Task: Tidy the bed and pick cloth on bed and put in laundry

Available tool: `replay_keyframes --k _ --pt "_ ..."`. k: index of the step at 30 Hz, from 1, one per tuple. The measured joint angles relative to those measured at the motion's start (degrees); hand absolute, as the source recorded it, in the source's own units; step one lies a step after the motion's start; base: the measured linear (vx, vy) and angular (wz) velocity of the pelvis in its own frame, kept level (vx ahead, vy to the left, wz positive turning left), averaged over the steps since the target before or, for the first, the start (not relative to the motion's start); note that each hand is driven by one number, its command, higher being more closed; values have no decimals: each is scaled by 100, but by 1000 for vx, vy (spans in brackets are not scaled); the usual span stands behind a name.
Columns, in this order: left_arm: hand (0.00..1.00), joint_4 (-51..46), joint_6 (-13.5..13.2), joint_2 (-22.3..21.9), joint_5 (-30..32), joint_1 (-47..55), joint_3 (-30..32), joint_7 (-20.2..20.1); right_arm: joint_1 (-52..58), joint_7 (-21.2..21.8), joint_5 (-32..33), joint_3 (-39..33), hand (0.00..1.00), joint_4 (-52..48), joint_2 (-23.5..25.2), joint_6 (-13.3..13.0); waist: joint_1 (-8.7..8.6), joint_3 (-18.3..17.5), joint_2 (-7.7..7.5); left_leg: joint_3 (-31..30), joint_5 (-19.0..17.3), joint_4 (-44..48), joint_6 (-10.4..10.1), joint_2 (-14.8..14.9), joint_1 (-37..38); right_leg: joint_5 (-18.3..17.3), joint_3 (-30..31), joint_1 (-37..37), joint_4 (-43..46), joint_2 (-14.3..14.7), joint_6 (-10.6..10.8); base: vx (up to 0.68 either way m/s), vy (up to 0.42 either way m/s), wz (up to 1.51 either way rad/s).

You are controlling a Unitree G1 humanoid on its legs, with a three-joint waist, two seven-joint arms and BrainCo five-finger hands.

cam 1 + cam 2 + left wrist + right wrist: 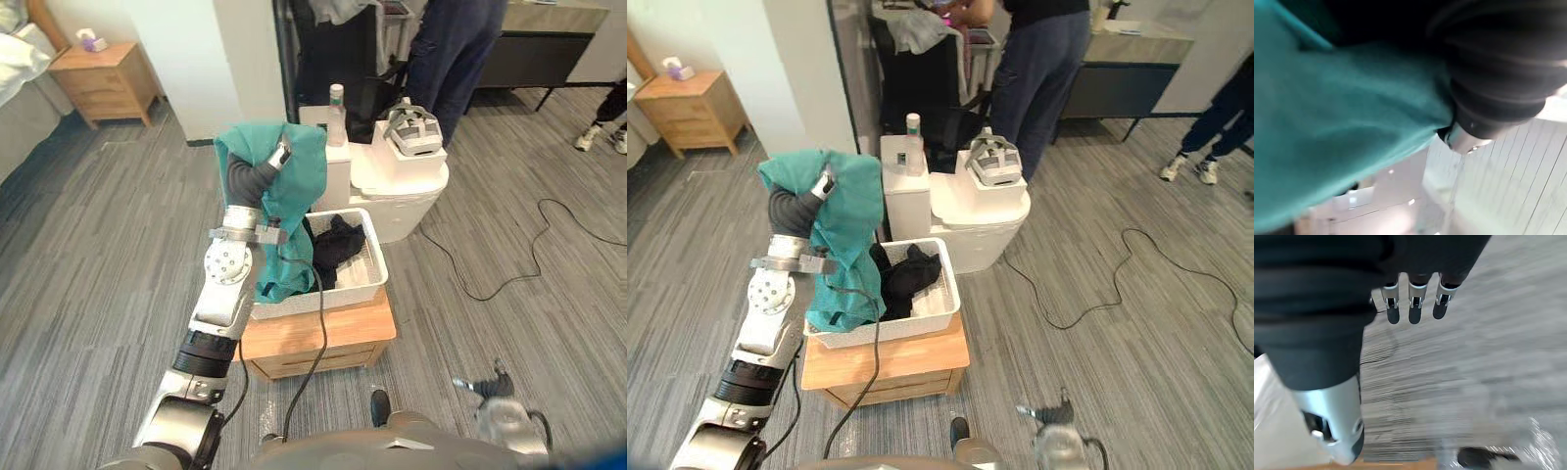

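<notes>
Left eye view: teal cloth drapes left hand above basket, bottle behind.

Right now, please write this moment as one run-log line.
left hand: raised, teal cloth draped over it, above basket | basket: black cloth inside | right hand: open, low, empty

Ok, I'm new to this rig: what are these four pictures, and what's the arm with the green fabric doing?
The two wide pictures come from a stereo camera on the humanoid's head, looking down. The other two are cameras on each wrist. The left hand is raised with a teal cloth draped over it, hanging down to a white laundry basket that sits on a wooden cabinet and holds dark clothing. Whether the hand grips the cloth is hidden. The right hand hangs low over the floor, open and empty.
</notes>
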Motion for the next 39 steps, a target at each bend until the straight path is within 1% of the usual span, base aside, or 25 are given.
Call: replay_keyframes --k 3,4,5,6,7,9,10,12,13,14,15,17,19,20,22,23,25,27,28,29,31,33,35,37,39 --pt "100 44 -1 219 581 292 53 3 306 294 84 -385 0 314 154 -234 -52 -49 -38 38 -16 1 6 -43 21 -23 11 -1 0 -10 -32 24 21 -6" --pt "100 122 67 274 851 441 53 30 367 410 92 -456 0 469 201 -325 -67 -63 -47 74 -30 1 3 -42 39 -26 22 -1 -1 -7 -36 44 33 -21" --pt "100 395 108 348 1328 620 -5 175 470 561 153 -467 0 615 223 -464 -97 -76 -48 157 -61 1 3 -41 93 -26 93 4 -2 -2 -36 50 29 -23" --pt "100 948 38 397 1772 643 -72 317 549 690 194 -527 0 693 261 -553 -118 -88 -34 190 -77 1 9 -41 94 -26 134 -17 -3 -7 -35 38 20 -23" --pt "100 1245 21 438 1986 624 -92 428 607 758 192 -575 0 719 287 -584 -134 -86 -30 233 -84 2 9 -47 94 -26 172 -37 -4 -3 -34 23 15 -28" --pt "100 2384 7 716 2730 283 -236 934 691 1087 185 -650 0 761 383 -781 -148 -85 -18 594 -94 2 1 -36 83 -24 354 -196 -10 23 -31 18 18 -44" --pt "100 2612 35 780 2863 133 -288 1015 710 1161 184 -650 0 767 402 -817 -166 -79 -16 681 -94 2 0 -28 76 -25 393 -234 -3 26 -31 24 20 -46" --pt "100 3244 335 851 3287 -518 -313 1341 651 1430 181 -640 0 816 438 -926 -311 -64 -15 860 -99 2 -7 -38 -148 -12 667 -543 2 28 -11 23 13 -38" --pt "100 3382 420 855 3427 -717 -312 1427 590 1489 181 -639 0 834 437 -960 -335 -14 -31 898 -94 3 -8 -52 -213 14 703 -634 7 22 26 19 2 -30" --pt "100 3650 588 886 3667 -1124 -307 1622 415 1575 181 -638 0 900 433 -1033 -398 182 -68 935 -67 5 -5 -90 -323 71 817 -794 49 12 98 5 -1 -22" --pt "100 3896 749 912 3852 -1512 -308 1776 223 1659 182 -639 0 922 424 -1114 -509 428 -103 948 -44 6 10 -124 -447 138 866 -949 76 -12 148 -10 -3 -19" --pt "100 4085 939 966 4025 -1887 -308 1952 0 1755 186 -632 0 924 426 -1230 -609 690 -147 1005 5 8 -5 -150 -653 225 945 -1207 107 -17 157 -12 -10 -18" --pt "100 4293 1186 980 4209 -2327 -308 2070 -225 1864 198 -627 0 910 421 -1391 -636 1083 -170 1096 67 12 50 -146 -849 363 986 -1433 102 1 102 33 -10 -20" --pt "100 4354 1261 976 4212 -2455 -310 2103 -272 1891 199 -622 0 859 422 -1443 -655 1218 -160 1100 81 23 46 -137 -918 371 987 -1506 104 12 102 72 -6 -11" --pt "100 4379 1486 978 4210 -2603 -298 2108 -338 1980 208 -516 0 683 421 -1580 -637 1532 -152 1188 58 41 10 -84 -950 373 1083 -1580 106 79 100 76 4 -17" --pt "100 4380 1519 977 4205 -2602 -297 2094 -338 1987 213 -469 0 626 421 -1624 -622 1543 -147 1227 51 42 1 -76 -990 373 1120 -1642 113 94 100 68 10 -20" --pt "100 4379 1621 959 4157 -2661 -296 1939 -354 2015 265 -384 0 449 433 -1747 -628 1570 -119 1247 50 43 0 -73 -1176 373 1131 -1861 156 101 100 60 4 -9" --pt "100 4380 1690 882 3865 -2693 -293 1621 -440 2017 306 -344 0 223 426 -1867 -618 1768 -102 1248 50 50 -1 -66 -1229 373 1129 -1935 198 101 100 49 8 3" --pt "100 4380 1718 834 3820 -2687 -291 1549 -451 2011 306 -334 0 152 425 -1874 -607 1815 -100 1248 36 82 -15 -56 -1233 373 1128 -1937 210 100 100 27 9 7" --pt "0 4378 1734 711 3608 -2640 -291 1394 -473 1979 306 -264 0 -4 422 -1894 -578 1919 -95 1250 -42 247 -16 -9 -1296 372 1127 -1950 251 95 100 10 3 5" --pt "0 4379 1759 650 3357 -2490 -285 1238 -538 1960 306 -173 0 -112 416 -1911 -564 1922 -90 1251 -104 375 -8 12 -1401 370 1129 -2035 298 87 99 0 0 0" --pt "0 4385 1907 516 2871 -2246 -256 952 -693 1881 306 -135 0 -196 419 -1912 -554 1928 -80 1243 -195 551 14 28 -1525 358 1129 -2097 314 54 89 0 0 0" --pt "0 4417 1967 399 2476 -2055 -224 871 -696 1758 307 -98 0 -286 408 -1911 -517 1928 -79 1240 -239 652 20 35 -1550 321 1128 -2089 315 35 71 -16 -12 1" --pt "0 4439 1961 294 2153 -1967 -168 867 -699 1678 307 -27 0 -328 379 -1900 -475 1930 -76 1207 -248 724 28 40 -1593 295 1115 -2084 315 15 54 -40 -34 9" --pt "0 4439 1844 269 1821 -1892 -135 868 -700 1575 307 26 0 -330 342 -1853 -464 1951 -39 1111 -240 741 40 41 -1606 293 1040 -2035 315 -10 56 -53 -41 20"
